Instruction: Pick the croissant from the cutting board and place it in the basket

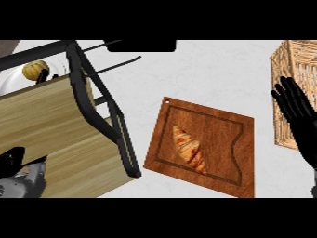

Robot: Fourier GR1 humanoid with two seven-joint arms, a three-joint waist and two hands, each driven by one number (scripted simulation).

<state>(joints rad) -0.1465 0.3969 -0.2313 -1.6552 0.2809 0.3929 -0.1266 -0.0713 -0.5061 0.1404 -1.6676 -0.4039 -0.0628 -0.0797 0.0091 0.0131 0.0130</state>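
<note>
A golden-brown croissant (189, 149) lies on the wooden cutting board (222, 122), left of the board's middle. A woven wicker basket (303, 69) stands at the right edge of the view. My right hand (305, 122) is in front of the basket, right of the board, its fingers straight and pointing up; it holds nothing. Only part of my left hand (4, 165) shows at the lower left, dark and partly cut off by the edge; its fingers are not clear.
A light wooden panel (44, 135) with a black metal frame (102, 104) covers the left side. Behind it, a white plate (13, 79) carries a yellowish round food item (36, 69). A black object (143, 45) sits at the top.
</note>
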